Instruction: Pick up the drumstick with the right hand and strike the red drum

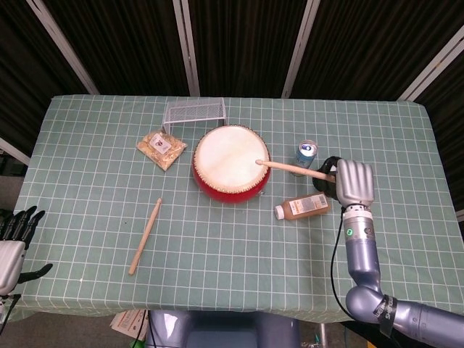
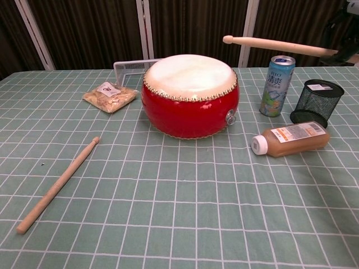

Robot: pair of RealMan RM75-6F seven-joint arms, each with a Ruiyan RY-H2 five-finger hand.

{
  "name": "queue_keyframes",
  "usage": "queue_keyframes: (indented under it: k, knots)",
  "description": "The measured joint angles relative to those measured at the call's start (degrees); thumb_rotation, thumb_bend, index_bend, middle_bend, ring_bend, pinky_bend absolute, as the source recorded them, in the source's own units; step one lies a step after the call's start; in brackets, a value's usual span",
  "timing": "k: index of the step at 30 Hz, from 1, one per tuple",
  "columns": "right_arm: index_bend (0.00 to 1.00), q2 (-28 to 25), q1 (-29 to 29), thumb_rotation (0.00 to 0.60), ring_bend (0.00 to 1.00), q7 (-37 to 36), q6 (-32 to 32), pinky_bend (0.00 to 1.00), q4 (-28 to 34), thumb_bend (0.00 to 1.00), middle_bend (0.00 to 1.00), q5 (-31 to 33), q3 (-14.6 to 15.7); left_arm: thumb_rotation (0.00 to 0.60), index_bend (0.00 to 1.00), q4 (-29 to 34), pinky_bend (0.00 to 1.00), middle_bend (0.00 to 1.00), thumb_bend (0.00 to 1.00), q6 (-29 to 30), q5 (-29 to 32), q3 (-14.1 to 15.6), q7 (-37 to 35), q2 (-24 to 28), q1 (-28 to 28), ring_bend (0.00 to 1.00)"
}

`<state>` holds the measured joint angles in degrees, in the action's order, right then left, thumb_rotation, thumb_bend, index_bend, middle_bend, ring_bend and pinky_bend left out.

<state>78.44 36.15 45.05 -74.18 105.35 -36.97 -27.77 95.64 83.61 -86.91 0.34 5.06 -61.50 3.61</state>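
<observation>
The red drum (image 1: 230, 164) (image 2: 189, 96) with a pale skin stands at the table's middle. My right hand (image 1: 349, 184) grips a wooden drumstick (image 1: 293, 168) (image 2: 279, 45) by its butt, raised in the air. Its tip hangs above the drum's right edge, clear of the skin in the chest view. In that view the right hand (image 2: 346, 23) shows only as a dark shape at the top right corner. A second drumstick (image 1: 146, 235) (image 2: 57, 184) lies on the cloth at the front left. My left hand (image 1: 16, 235) hangs off the table's left edge, fingers apart, holding nothing.
A drink can (image 1: 305, 156) (image 2: 277, 86), a black mesh cup (image 2: 316, 101) and a brown bottle (image 1: 303, 207) (image 2: 290, 138) lying on its side sit right of the drum, under the raised stick. A wire rack (image 1: 193, 112) and a snack bag (image 1: 162, 148) are behind and left.
</observation>
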Motion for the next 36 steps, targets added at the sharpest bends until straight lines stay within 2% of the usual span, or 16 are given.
queue_keyframes:
  k: [14, 24, 36]
  knots:
    - [1.00, 6.61, 8.62, 0.600, 1.00, 1.05, -0.90, 0.94, -10.60, 0.56, 1.00, 8.15, -3.25, 0.600, 0.00, 0.49, 0.00, 0.00, 0.00, -1.41, 0.86, -0.06, -1.76, 0.66, 0.52, 0.00]
    - [1.00, 9.35, 11.88, 0.600, 1.00, -4.94, -1.18, 0.95, -13.66, 0.58, 1.00, 11.33, -8.01, 0.600, 0.00, 0.94, 0.00, 0.00, 0.00, -2.76, 1.61, 0.04, -4.02, 1.43, 0.87, 0.00]
    - [1.00, 10.28, 13.07, 0.600, 1.00, -6.54, -2.71, 0.95, -14.67, 0.58, 1.00, 10.02, -6.42, 0.600, 0.00, 1.09, 0.00, 0.00, 0.00, -3.11, 1.74, 0.22, -4.65, 1.75, 0.93, 0.00]
